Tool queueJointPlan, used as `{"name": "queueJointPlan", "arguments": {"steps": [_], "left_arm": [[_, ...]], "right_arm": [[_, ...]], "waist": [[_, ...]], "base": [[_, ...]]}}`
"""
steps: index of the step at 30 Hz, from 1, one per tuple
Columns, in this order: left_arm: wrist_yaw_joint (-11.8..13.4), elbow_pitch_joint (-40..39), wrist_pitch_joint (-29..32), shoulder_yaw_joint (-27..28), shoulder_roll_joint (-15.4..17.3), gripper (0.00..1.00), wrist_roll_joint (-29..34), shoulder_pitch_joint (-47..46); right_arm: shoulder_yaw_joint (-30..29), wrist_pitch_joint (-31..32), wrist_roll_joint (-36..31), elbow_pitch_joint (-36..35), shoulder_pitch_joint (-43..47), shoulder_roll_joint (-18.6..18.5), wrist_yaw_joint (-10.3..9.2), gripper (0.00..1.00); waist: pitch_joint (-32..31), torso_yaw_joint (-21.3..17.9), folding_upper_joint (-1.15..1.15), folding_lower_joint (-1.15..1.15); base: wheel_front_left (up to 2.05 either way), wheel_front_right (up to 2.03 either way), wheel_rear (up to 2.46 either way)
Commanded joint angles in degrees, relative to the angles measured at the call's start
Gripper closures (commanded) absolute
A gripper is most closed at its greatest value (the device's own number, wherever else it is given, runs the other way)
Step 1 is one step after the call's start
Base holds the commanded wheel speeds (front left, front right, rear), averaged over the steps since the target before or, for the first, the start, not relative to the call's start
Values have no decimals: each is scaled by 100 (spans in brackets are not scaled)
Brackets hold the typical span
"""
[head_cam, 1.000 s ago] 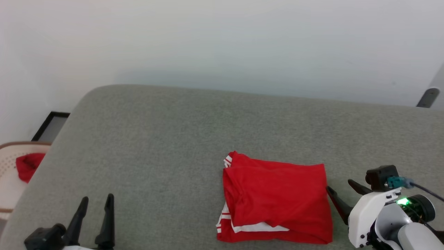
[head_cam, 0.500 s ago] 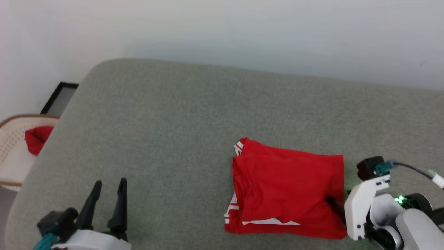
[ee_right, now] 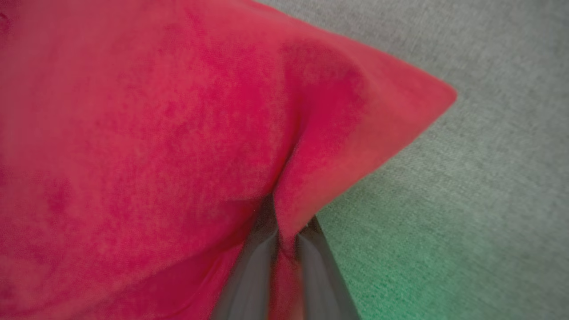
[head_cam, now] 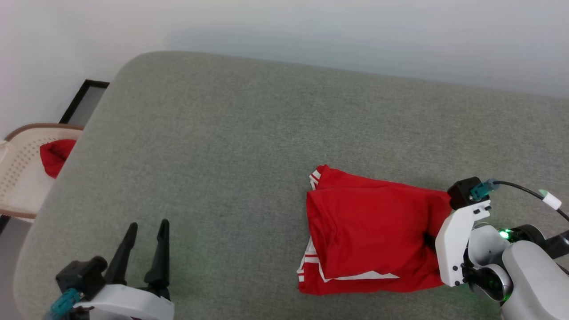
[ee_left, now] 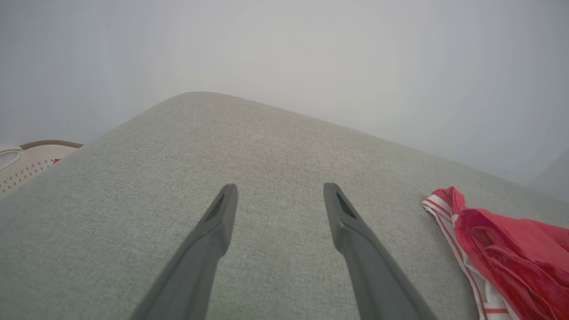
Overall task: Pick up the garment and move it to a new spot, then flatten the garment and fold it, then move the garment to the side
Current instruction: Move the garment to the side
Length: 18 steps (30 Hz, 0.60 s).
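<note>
The garment point(head_cam: 369, 240) is located on the near right part of the grey cushion point(head_cam: 244, 133). It lies folded into a compact rectangle, with white trim exposed at its left and near edges. Its long axis runs left to right.

The right gripper point(ee_right: 284, 235) is clamped on a raised pleat of red cloth at the garment's right edge, so the whole garment extends leftward from the grip. The left gripper point(head_cam: 149, 226) is spread wide and empty over bare cushion at the near left, well apart from the garment.

The fold is judged complete; the move to the side remains. As only 1 edge is held, by the nearer right arm, a low drag is advised. A high lift may cause the layers to unfold.
</note>
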Motion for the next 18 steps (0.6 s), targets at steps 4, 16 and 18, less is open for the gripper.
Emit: {"name": "queueJointPlan", "arguments": {"steps": [4, 16, 18], "left_arm": [[-30, 34, -32, 58, -16, 0, -52, -20], [-41, -52, -42, 58, 68, 0, 59, -75], [-46, -63, -43, 33, 87, 0, 66, -110]], "right_arm": [[134, 30, 138, 23, -25, -167, -7, 100], [163, 5, 241, -697, -173, -841, -6, 100], [159, -3, 256, -799, -227, -958, -6, 100]], "waist": [[-47, -85, 0, 0], [-151, -493, 0, 0], [-125, -589, 0, 0]], "base": [[0, 0, 0], [0, 0, 0], [0, 0, 0]]}}
